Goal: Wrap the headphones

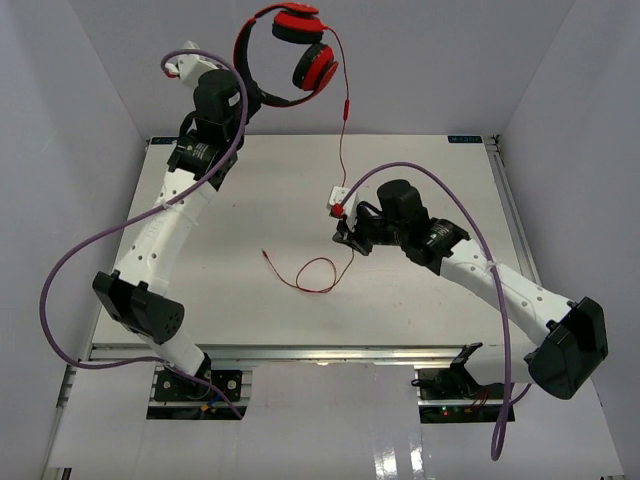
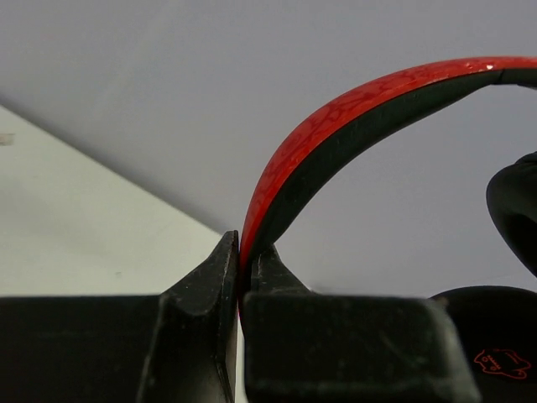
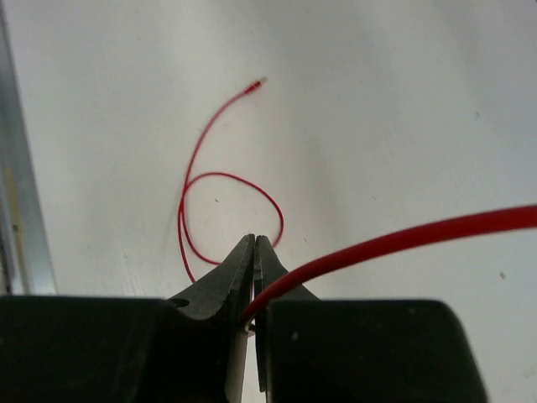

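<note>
From where I sit, I judge this to be the very start of the wrap, with both grips made and no winding done. My left gripper [image 2: 241, 252] is clamped on the headband [image 2: 336, 126], the two jaws pinching the red-and-dark band at its lower end. In the overhead view it holds the headphones [image 1: 315, 68] up at the top centre of the frame, above and beyond the far edge of the table [image 1: 230, 210], with both red earcups hanging to the right of the band. My right gripper [image 3: 254, 252] is shut on the thin red cable [image 3: 403, 242], which leaves the pinch and runs off toward the right edge of the wrist view. Overhead, that hand sits right of centre. The cable drops from the earcups in a fairly straight line down to it (the small inline control [image 1: 346, 107] shows partway along that run). Below the grip the rest of the cable lies slack on the table, curling into one loose loop [image 1: 317, 275] in the lower middle of the frame and ending at the plug [image 3: 254, 84], which lies free to the left of the loop. So what is done is the setup: headphones lifted, cable caught near the middle of its length. What is left is nearly everything, because I see no turn of cable around the headband or earcups, and the whole tail has to be gathered. I judge the next work to be carrying the pinched cable up and around the band.
</note>
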Controlling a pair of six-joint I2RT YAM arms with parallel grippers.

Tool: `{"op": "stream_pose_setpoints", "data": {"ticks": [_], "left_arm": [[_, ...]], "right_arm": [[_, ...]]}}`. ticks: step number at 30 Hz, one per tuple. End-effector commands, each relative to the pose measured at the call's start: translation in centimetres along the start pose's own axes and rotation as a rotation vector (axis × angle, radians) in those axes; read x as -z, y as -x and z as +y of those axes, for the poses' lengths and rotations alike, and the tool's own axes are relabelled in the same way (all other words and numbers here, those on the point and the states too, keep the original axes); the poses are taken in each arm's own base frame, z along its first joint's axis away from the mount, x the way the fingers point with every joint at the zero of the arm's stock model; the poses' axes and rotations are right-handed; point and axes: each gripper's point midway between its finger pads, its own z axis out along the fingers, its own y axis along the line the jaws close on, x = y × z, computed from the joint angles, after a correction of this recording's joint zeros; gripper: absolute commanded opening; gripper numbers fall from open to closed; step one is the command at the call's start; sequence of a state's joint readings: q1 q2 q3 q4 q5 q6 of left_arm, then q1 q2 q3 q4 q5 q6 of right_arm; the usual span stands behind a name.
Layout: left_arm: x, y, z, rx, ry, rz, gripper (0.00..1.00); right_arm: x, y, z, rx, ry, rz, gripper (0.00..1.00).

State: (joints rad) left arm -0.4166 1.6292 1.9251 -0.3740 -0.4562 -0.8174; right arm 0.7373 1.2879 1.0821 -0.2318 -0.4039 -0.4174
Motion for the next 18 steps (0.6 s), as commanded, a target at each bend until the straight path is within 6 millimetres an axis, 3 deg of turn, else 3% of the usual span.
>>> {"op": "stream_pose_setpoints", "data": {"ticks": [1, 3, 4, 6, 7, 10, 13, 18], "left_arm": [[-0.6, -1.7, 2.2, -0.293, 0.055, -0.006, 0.0], [-0.9, -4.3, 3.1, -0.429, 0.047, 0.054, 0.0], [-0.8, -5.5, 3.1, -0.445, 0.032, 0.083, 0.0], [-0.8, -9.6, 3.8, -0.553, -0.016, 0.184, 0.0], [-0.8, -9.7, 3.9, -0.554, -0.018, 0.186, 0.0], [0.3, -15.2, 4.0, -0.635, -0.13, 0.326, 0.0], [1.6, -18.9, 4.1, -0.683, -0.218, 0.43, 0.0], [3.6, -21.6, 4.6, -0.77, -0.336, 0.529, 0.0]], "right_arm": [[6.3, -4.9, -5.8, 0.309, -0.346, 0.427, 0.08], [9.3, -4.0, -8.3, 0.462, -0.487, 0.515, 0.08], [9.8, -3.5, -8.6, 0.48, -0.504, 0.51, 0.08], [12.2, -1.0, -10.6, 0.651, -0.59, 0.555, 0.08], [12.5, -0.2, -10.8, 0.654, -0.605, 0.54, 0.08], [13.7, 3.4, -11.8, 0.716, -0.622, 0.531, 0.08], [14.0, 5.7, -12.1, 0.738, -0.617, 0.492, 0.08], [14.8, 8.5, -13.8, 0.759, -0.691, 0.427, 0.08]]}}
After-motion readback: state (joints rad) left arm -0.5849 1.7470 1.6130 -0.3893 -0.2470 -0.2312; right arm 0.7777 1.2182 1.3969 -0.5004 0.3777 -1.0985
